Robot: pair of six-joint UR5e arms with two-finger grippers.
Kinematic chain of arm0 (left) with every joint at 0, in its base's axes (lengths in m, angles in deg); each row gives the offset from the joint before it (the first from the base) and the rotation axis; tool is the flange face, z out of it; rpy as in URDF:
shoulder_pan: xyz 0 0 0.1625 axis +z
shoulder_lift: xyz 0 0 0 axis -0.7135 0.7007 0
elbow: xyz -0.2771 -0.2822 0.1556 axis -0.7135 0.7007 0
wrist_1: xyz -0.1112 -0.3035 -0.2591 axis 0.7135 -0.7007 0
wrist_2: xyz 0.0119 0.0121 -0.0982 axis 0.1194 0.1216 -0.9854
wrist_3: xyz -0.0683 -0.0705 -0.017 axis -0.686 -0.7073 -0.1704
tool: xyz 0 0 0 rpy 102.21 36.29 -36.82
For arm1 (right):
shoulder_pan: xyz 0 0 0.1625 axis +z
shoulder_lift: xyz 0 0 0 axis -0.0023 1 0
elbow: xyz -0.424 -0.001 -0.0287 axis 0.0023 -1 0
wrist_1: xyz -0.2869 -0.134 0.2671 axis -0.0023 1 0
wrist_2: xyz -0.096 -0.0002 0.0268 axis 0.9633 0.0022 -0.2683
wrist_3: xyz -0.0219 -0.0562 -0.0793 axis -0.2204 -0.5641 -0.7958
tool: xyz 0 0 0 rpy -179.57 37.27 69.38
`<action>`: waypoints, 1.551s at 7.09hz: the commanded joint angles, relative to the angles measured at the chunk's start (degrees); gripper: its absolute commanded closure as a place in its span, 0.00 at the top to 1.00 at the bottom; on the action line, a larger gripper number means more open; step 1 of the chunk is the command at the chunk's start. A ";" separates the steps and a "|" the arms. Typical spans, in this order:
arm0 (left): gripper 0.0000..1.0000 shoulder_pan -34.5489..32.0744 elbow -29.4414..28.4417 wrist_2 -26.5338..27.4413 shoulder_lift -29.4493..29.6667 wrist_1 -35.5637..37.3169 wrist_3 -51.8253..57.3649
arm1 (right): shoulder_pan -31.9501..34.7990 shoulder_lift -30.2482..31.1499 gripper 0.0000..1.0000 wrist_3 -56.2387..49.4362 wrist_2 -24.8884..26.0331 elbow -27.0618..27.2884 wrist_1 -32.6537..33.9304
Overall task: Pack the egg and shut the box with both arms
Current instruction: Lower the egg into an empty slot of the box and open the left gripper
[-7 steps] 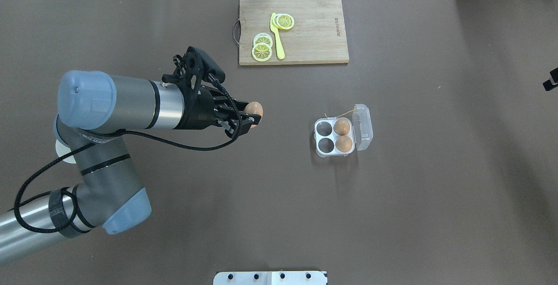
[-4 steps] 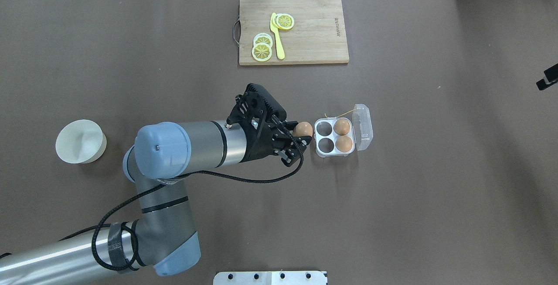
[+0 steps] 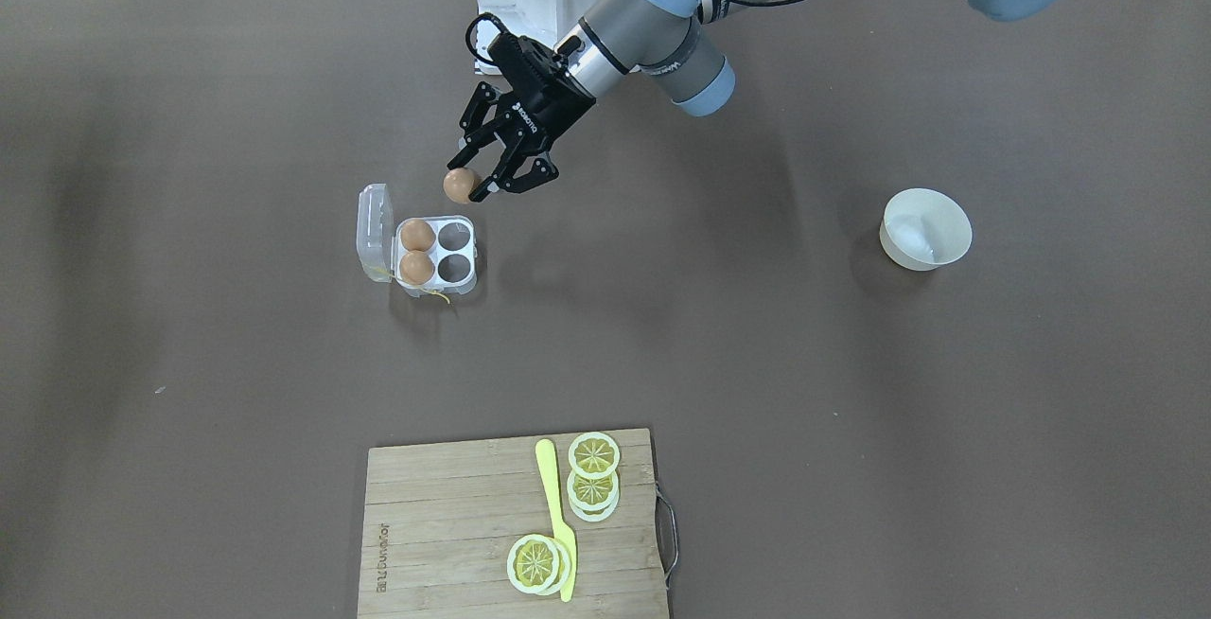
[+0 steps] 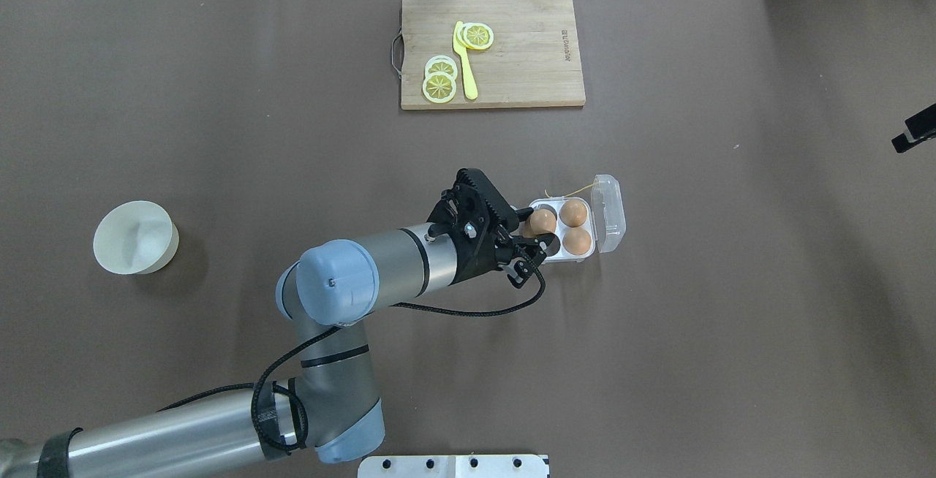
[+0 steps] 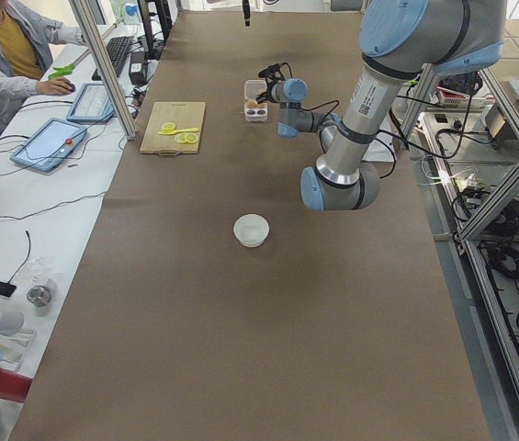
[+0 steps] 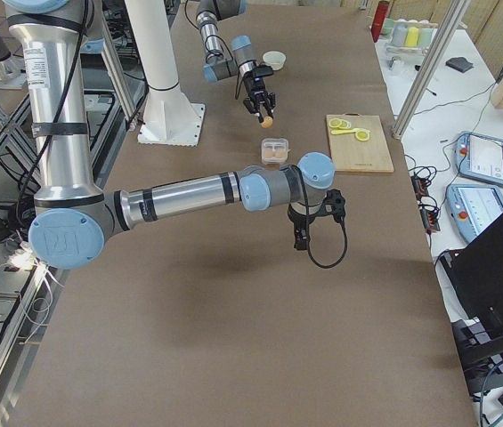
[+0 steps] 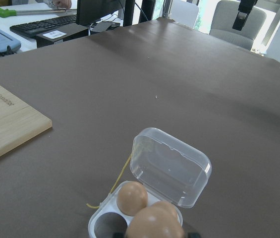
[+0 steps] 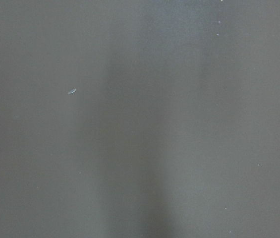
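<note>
Left black two-finger gripper (image 3: 470,182) clamps small brown oval egg (image 3: 458,185) above open clear plastic four-cell carton (image 3: 473,255), clear of it.

Look at your left arm (image 4: 387,259): smooth grey-silver tubes joined by rounded light-blue caps (image 4: 333,290), one with a small screw at its centre, and thin black bands ringing the links. A black braided cable (image 4: 468,310) loops alongside, bound on by black wraps (image 4: 281,419). Its matte black tool (image 3: 465,180) has open-framed fingers and small white lettering. Your right arm (image 6: 180,191) wears the same silver, blue and black.
</note>
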 commanded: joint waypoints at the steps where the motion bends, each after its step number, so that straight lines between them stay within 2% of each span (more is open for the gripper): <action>1: 0.00 0.45 -6.27 2.54 2.64 -3.50 1.21 | -0.97 -0.22 1.00 0.25 -1.17 0.59 0.00; 3: 0.00 0.45 -7.69 3.25 3.35 -3.50 2.18 | -2.55 -1.18 1.00 4.54 -2.50 1.39 0.00; 7: 0.00 0.80 -12.79 4.04 6.86 -3.50 2.53 | -2.64 -1.54 1.00 4.64 -2.67 1.47 0.00; 11: 0.00 0.80 -13.50 3.52 6.78 -3.59 2.62 | -2.73 -2.23 1.00 4.82 -2.67 1.39 0.09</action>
